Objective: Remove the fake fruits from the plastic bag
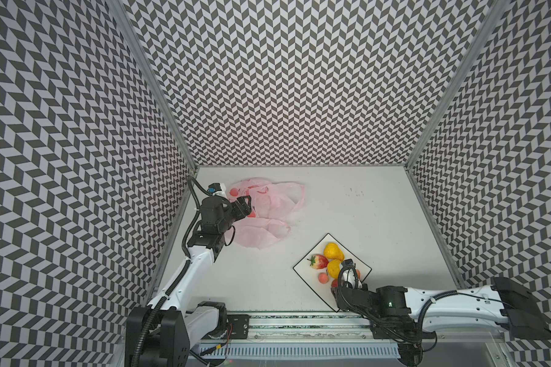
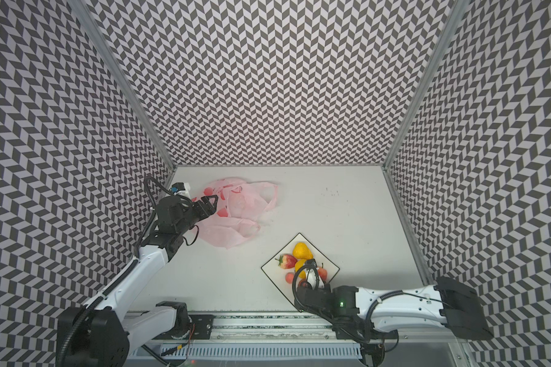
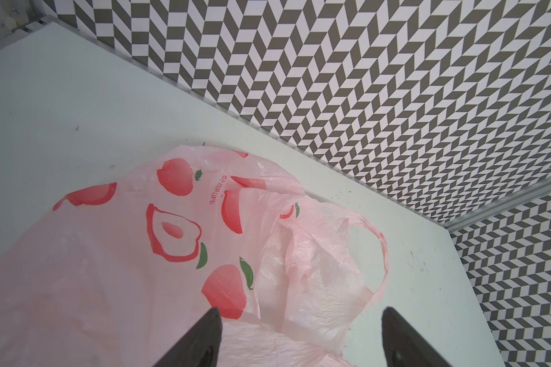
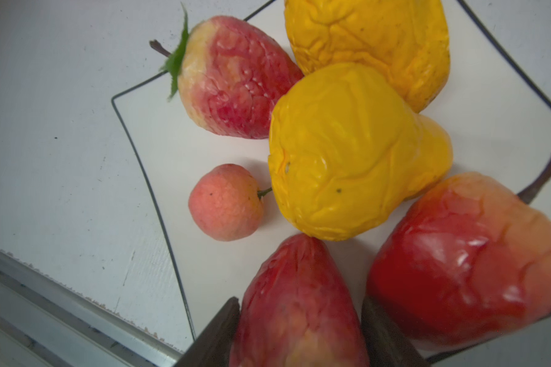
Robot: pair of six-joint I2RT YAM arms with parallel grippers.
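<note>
Bag [image 1: 269, 219] [image 2: 236, 219] [image 3: 109, 270]: lies crumpled and flat on the far left of the table [image 1: 379, 206], with its loop handles toward the right.

Left gripper [image 1: 246, 207] [image 3: 299, 309]: over the bag's left part. Jaws are spread wide and clamp nothing.

Bag relative to left jaws: in the left wrist view it lies under and ahead of them, with wrinkled plastic between the two fingers [image 3: 204, 336]. Whether they touch it cannot be told.

Plate [image 1: 312, 280] [image 4: 159, 152]: on the near right of the table, well apart from the bag.

Fruits [image 1: 334, 268] [image 2: 302, 251]: all six lie on the plate, crowded together.

Far side of plate: far yellow fruit [image 4: 369, 41], with the leafed strawberry [image 4: 236, 79] to its left.

Middle: near yellow fruit [image 4: 347, 152], with the peach [image 4: 225, 201] just to its left.

Right side: stemmed red fruit [image 4: 468, 254].

Right gripper [image 4: 299, 298]: low over the plate's near part.

Near strawberry [image 4: 299, 317]: sits between the right jaws and fills the gap. Its tip meets the near yellow fruit.

Right jaws: a finger [image 4: 217, 336] stands on each flank of the near strawberry. Whether they press it or stand loose cannot be told.
</note>
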